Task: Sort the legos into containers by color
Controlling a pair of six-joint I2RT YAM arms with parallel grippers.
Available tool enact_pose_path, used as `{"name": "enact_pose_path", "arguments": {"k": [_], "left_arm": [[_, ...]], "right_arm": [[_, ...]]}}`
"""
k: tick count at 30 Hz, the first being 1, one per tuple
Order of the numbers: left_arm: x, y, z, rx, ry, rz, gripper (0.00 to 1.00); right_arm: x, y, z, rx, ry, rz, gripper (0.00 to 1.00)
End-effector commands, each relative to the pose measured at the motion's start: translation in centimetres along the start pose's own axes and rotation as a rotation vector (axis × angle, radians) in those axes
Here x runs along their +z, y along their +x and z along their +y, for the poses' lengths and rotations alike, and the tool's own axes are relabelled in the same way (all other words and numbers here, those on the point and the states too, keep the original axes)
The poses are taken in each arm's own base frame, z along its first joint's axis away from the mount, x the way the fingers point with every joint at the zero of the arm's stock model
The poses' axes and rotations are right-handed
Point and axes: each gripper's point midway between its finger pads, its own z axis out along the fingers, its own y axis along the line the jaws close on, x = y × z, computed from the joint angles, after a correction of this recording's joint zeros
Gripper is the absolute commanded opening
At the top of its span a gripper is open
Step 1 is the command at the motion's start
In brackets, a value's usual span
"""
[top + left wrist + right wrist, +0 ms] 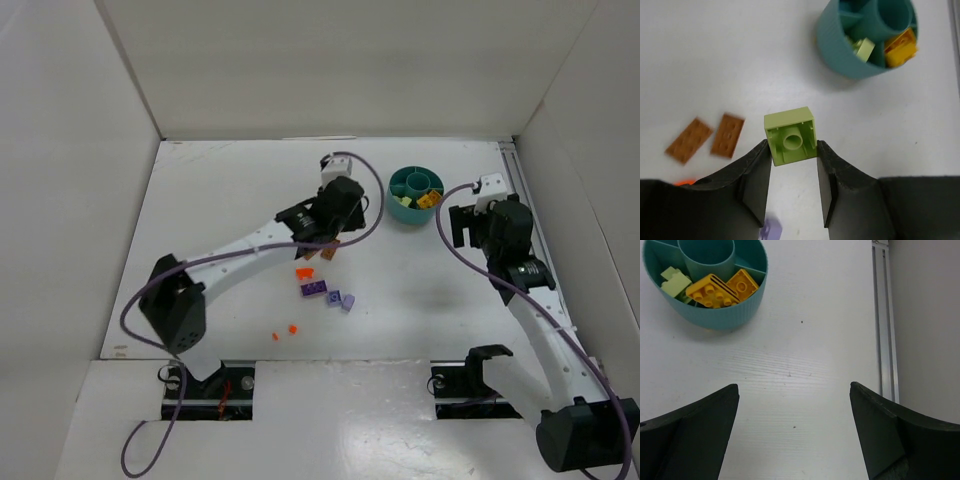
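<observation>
My left gripper (792, 150) is shut on a light green lego (791, 136), held underside-up above the table, left of the teal dish (840, 50). From above, the left gripper (335, 228) hangs over the table's middle. Two brown plates (707, 136) lie left of it. Orange (305, 272), purple (314, 289) and lavender (341, 299) legos lie nearer the arms. The dish (725, 317) holds yellow-orange legos (715, 292) and a light green one (675, 282) in separate compartments. My right gripper (793, 387) stands open over bare table, just near-right of the dish (412, 220).
Two tiny orange pieces (285, 331) lie near the table's front edge. An aluminium rail (882, 315) runs along the right side. White walls enclose the table on the left, back and right. A purple cable (375, 195) loops from the left wrist toward the dish.
</observation>
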Motion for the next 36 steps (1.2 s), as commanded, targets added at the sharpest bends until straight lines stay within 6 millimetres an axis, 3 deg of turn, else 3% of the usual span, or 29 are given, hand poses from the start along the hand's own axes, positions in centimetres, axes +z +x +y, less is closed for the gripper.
{"name": "enact_pose_path", "arguments": {"k": [1,2,6,10,13,16,17,31,36], "left_arm": [[4.3,-4.9,-4.0,0.167,0.145,-0.061,0.16],[6.4,-5.5,-6.3,0.187,0.183,-0.059,0.16],[10.6,-7.0,-10.1,0.269,0.254,-0.059,0.14],[13.0,-7.5,-12.4,0.279,0.350,-0.052,0.15],[13.8,-8.1,-12.8,0.276,0.414,-0.069,0.18],[14.0,-7.2,-13.5,0.304,0.505,-0.060,0.20],[13.8,-7.8,-14.1,0.319,0.532,-0.094,0.20],[18.1,-5.0,-13.3,0.403,0.503,-0.042,0.29],[18.6,-6.0,-12.9,0.419,0.452,-0.078,0.32]], "right_arm": [[-0.4,0.3,-1.3,0.047,0.059,-0.004,0.96],[-0.4,0.4,-1.6,0.061,0.070,-0.001,0.96],[-0.7,0.6,-2.1,0.066,0.090,-0.006,0.96],[-0.9,0.8,-2.3,0.070,0.098,-0.006,0.96],[-0.9,0.8,-2.3,0.070,0.098,-0.006,0.96],[-0.8,0.5,-2.4,0.072,0.101,-0.017,0.96],[-0.8,0.5,-2.4,0.072,0.101,-0.017,0.96],[-0.3,1.1,-2.2,0.069,0.097,0.000,0.96],[-0.3,1.1,-2.2,0.069,0.097,0.000,0.96]]}}
